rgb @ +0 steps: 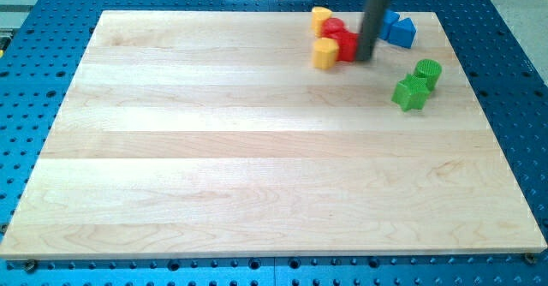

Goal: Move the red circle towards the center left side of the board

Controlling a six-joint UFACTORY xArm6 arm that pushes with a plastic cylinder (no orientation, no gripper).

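Because my tip point(364, 58) sits just right of the red blocks point(341, 39) near the bench's point(257, 166) top edge, pushing leftward should work; which is the circle I cannot tell; no hand exists.

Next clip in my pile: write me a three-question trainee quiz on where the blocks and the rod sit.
1. True or false: my tip is at the view's right of the red blocks.
2. How many green blocks show?
3. The blue blocks lie: A) view's top right B) view's bottom left C) board's center.

Key: 1 true; 2 two; 3 A.
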